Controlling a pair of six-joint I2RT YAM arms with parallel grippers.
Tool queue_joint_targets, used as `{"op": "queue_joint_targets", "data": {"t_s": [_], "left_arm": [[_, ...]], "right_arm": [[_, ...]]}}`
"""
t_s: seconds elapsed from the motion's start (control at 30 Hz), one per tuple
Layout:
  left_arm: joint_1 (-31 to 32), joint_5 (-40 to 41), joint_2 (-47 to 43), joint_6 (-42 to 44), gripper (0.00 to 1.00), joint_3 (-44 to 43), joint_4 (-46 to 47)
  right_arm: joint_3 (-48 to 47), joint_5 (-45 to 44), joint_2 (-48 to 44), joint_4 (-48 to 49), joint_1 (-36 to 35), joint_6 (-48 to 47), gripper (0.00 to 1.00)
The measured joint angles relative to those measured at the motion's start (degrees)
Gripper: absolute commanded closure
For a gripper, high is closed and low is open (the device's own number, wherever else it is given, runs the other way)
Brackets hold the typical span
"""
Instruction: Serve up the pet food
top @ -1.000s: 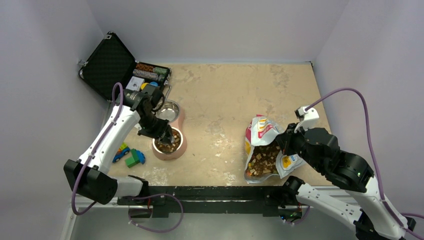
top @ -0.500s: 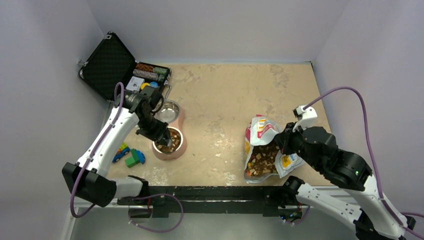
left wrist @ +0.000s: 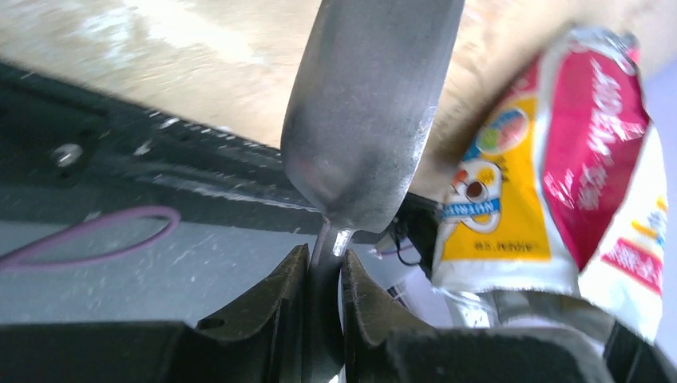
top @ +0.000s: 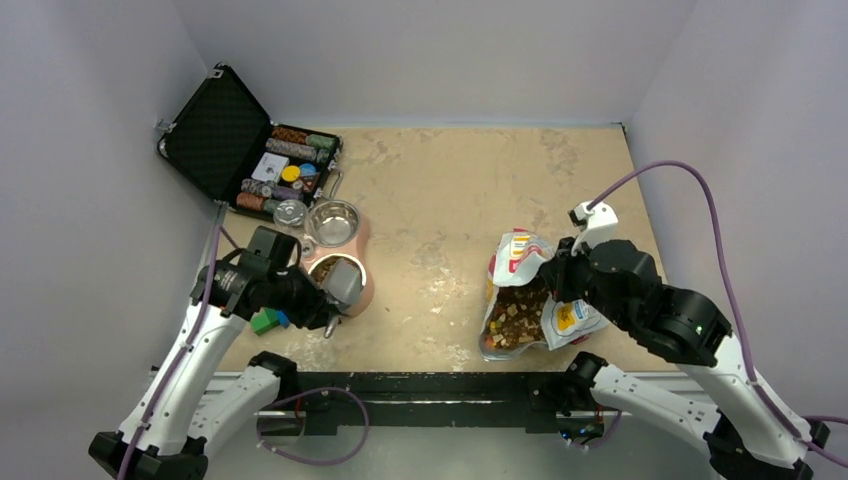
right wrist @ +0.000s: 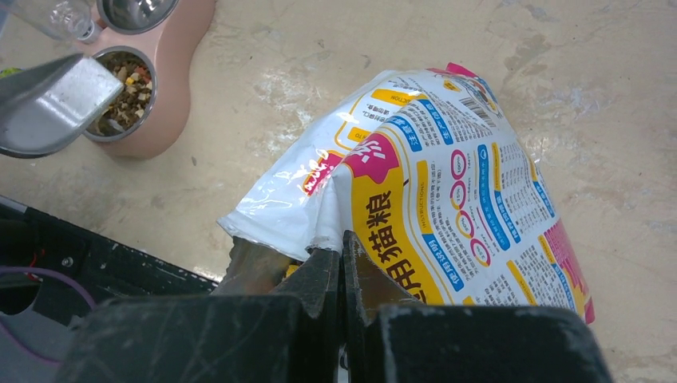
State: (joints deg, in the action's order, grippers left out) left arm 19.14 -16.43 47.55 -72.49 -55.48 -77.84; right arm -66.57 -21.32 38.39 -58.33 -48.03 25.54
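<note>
Pet food kibble shows in the open mouth of the white, red and yellow bag, which lies at the right. More kibble fills the near bowl of the pink double feeder. My left gripper is shut on the handle of a metal scoop, held just above the near bowl's right rim. In the left wrist view the scoop points away from the gripper, and its inside is hidden. My right gripper is shut on the bag's torn top edge and holds it up.
An open black case of coloured chips stands at the back left. A small clear jar sits beside the feeder's empty far bowl. Toy blocks lie left of the feeder. A black rail runs along the near edge.
My left arm has swung back toward the near edge, bringing the scoop out of the near bowl and turning it to the right. My right gripper has shifted the bag's edge slightly left.
</note>
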Motion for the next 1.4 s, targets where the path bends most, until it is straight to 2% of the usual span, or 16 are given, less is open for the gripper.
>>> {"op": "queue_joint_targets", "data": {"t_s": [0.13,0.37,0.57,0.73,0.97,1.2,1.4], "left_arm": [[0.0,-4.9,-2.5,6.2,1.0,0.7,9.1],[0.0,-8.9,-8.5,15.0,1.0,-2.6,14.6],[0.2,-21.9,-8.1,18.8,1.0,-2.4,24.0],[3.6,-29.2,-3.3,22.7,1.0,-2.4,23.7],[16.9,-31.9,2.0,23.0,1.0,-0.5,23.9],[18.1,-31.5,4.2,22.1,1.0,1.9,23.3],[18.5,-31.0,13.0,22.7,1.0,0.6,20.3]], "right_arm": [[-1.3,0.5,2.5,0.0,0.0,-0.3,1.0],[-2.8,2.0,5.2,0.0,0.0,-0.4,1.0],[-4.7,1.5,7.6,-0.9,0.0,-0.3,1.0],[-6.5,3.3,11.3,-0.7,0.0,0.0,1.0],[-7.3,8.0,16.3,2.3,0.0,0.4,1.0],[-7.3,10.9,17.5,3.7,0.1,-0.2,1.0],[-7.3,13.4,17.5,3.8,0.1,-2.1,1.0]]}}
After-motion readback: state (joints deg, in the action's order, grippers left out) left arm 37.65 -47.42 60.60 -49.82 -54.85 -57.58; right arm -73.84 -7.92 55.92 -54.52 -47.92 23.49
